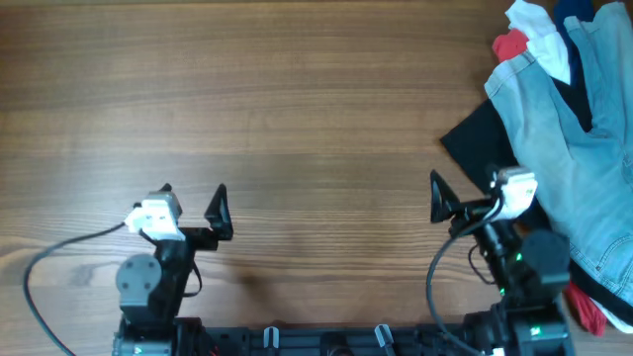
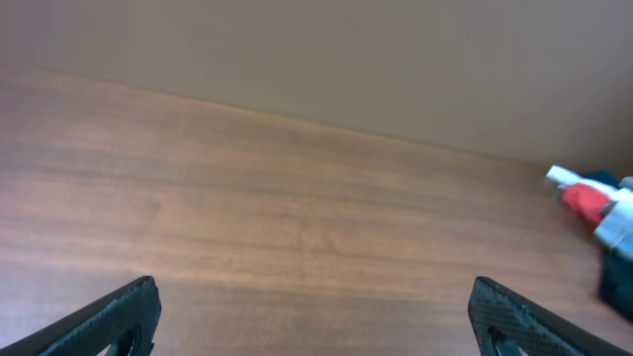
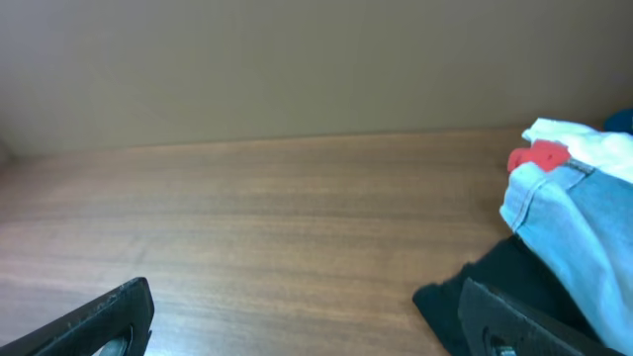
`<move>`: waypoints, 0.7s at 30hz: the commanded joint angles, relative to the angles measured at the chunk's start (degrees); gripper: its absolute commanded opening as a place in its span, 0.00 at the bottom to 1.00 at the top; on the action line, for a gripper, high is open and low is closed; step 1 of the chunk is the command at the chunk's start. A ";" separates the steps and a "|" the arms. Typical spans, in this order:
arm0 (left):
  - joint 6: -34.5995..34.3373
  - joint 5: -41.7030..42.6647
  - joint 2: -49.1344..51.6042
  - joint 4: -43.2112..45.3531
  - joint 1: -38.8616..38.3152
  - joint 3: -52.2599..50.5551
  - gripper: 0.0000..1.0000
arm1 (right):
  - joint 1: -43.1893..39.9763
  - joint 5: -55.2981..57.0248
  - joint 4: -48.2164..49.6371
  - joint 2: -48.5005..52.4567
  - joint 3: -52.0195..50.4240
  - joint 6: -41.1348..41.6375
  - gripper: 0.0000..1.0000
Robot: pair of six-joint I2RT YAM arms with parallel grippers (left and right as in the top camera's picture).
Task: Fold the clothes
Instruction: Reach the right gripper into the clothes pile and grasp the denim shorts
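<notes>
a: where do the denim shorts (image 1: 559, 129) lie?
b: heaped at the right edge of the table (image 1: 297, 109), long axis far-to-near, just beside the right gripper (image 1: 467, 193); left gripper (image 1: 193, 198) well apart. both gaping, empty.

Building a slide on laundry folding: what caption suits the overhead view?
Left gripper and right gripper hover open; denim shorts lie heaped with other garments at the table's right edge.
</notes>
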 commanded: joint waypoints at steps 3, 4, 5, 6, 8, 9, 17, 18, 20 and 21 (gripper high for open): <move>-0.72 1.77 12.61 -7.26 -0.35 13.92 1.00 | 0.28 0.11 -9.01 12.59 14.19 0.96 1.00; -0.72 1.77 15.52 -9.42 -0.35 16.70 1.00 | 0.28 0.07 -11.50 15.23 17.14 1.01 1.00; -0.72 1.79 17.90 -11.17 -0.35 18.86 1.00 | 0.28 0.09 -13.66 17.38 19.61 0.94 1.00; -0.72 1.79 19.67 -12.63 -0.35 20.48 1.00 | 0.28 -0.24 -15.98 19.52 22.10 0.42 0.99; -0.72 1.88 25.11 -17.14 -0.35 25.31 1.00 | 0.28 -2.84 -21.57 24.13 27.56 -3.63 1.00; -0.72 2.34 27.47 -19.15 -0.35 27.34 1.00 | 0.28 -3.50 -24.50 26.32 30.12 -5.29 1.00; -0.76 6.80 41.33 -34.53 -0.35 40.68 1.00 | 0.24 -1.55 -38.77 39.47 41.48 -10.34 1.00; -0.76 8.22 42.05 -35.47 -0.35 41.44 1.00 | 0.24 -1.90 -38.75 40.50 41.48 -10.29 1.00; -0.74 11.43 42.71 -35.89 -0.35 42.10 1.00 | 0.24 -2.12 -38.73 42.14 41.48 -10.38 1.00; -0.74 12.22 42.71 -35.71 -0.35 42.10 1.00 | 0.22 -1.88 -38.73 42.66 41.48 -10.36 1.00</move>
